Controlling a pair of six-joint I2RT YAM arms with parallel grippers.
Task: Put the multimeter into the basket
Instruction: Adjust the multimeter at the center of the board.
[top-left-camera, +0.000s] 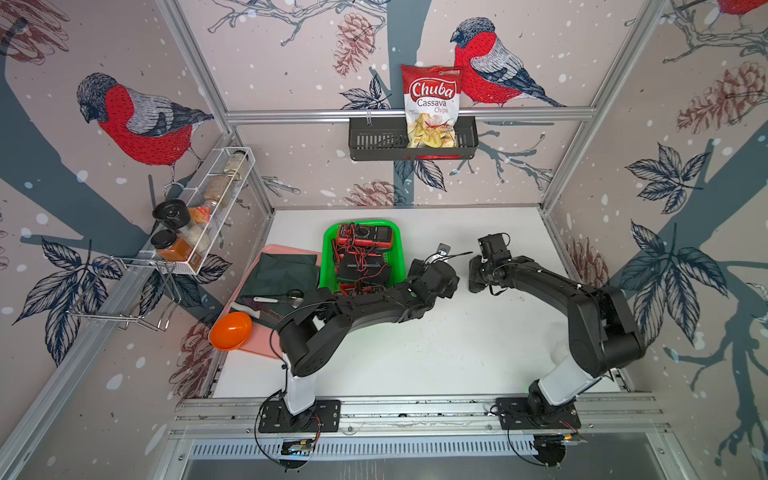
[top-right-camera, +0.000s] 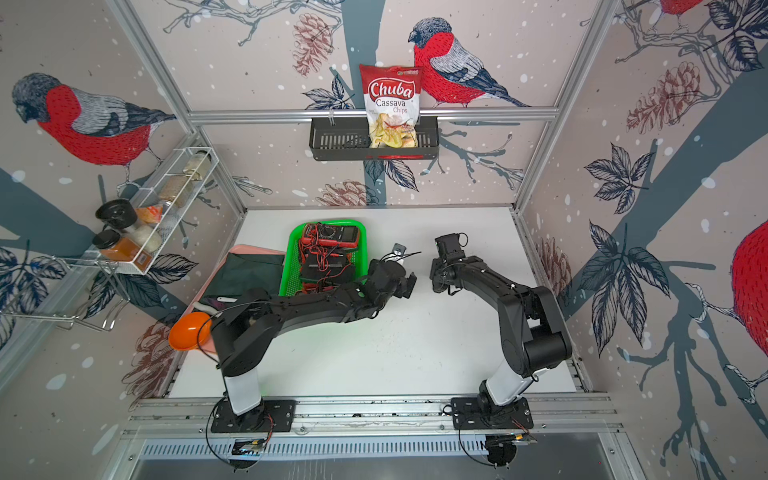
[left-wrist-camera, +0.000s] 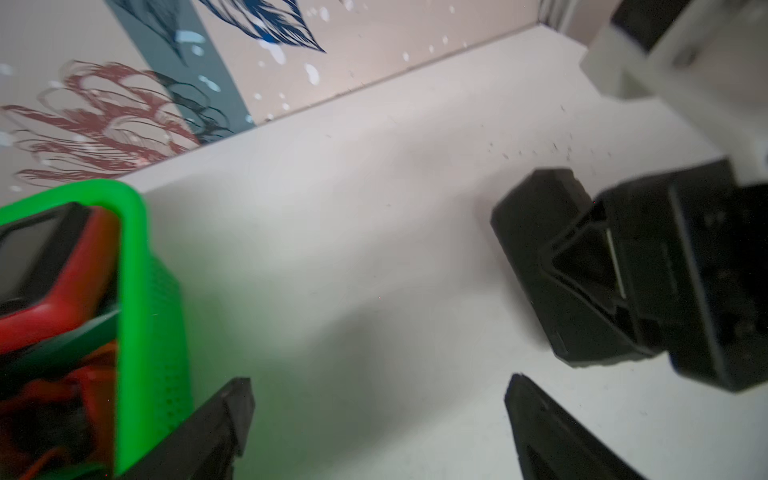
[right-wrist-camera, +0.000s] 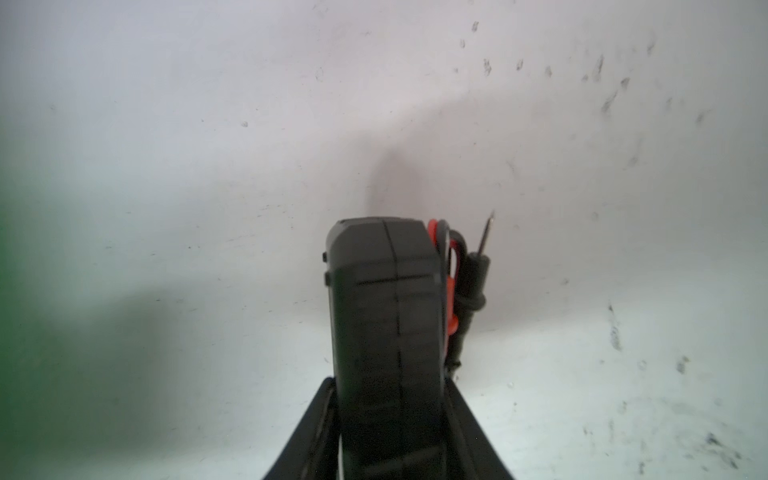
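**Right gripper has the multimeter, not in the basket yet**

Right wrist: right gripper (right-wrist-camera: 390, 386) clamped on the multimeter (right-wrist-camera: 386, 332). The dark case is seen edge-on, one finger on each flat face. A black probe (right-wrist-camera: 473, 274) and a red lead (right-wrist-camera: 451, 291) are tucked against one side of the case. White table (right-wrist-camera: 208, 166) lies beyond it; can't tell if the case touches it. There is a green blur at the frame edge.

Left wrist: left gripper (left-wrist-camera: 376, 395) has its jaws spread wide with nothing between them, only bare table. One finger (left-wrist-camera: 232, 411) sits just beside the outer wall of the basket (left-wrist-camera: 141, 291). A red meter (left-wrist-camera: 70, 266) lies inside the basket with red wires around it. The held multimeter also shows here, across open table from the basket, with the other arm's fingers on it.

Top views: in both, the basket sits at the back of the table on the robot's left, full of meters and tangled red leads, with the red meter at the far end. A pink tray (top-left-camera: 259, 347) touches its left side and carries a dark cloth (top-left-camera: 282, 272) and an orange bowl (top-left-camera: 230, 331). The two grippers face each other just right of the basket, close but apart. The multimeter is hard to tell from the black gripper body here and is clearly outside the rim. A chips bag (top-left-camera: 432, 106) stands in the black shelf (top-left-camera: 374, 141) on the back wall.
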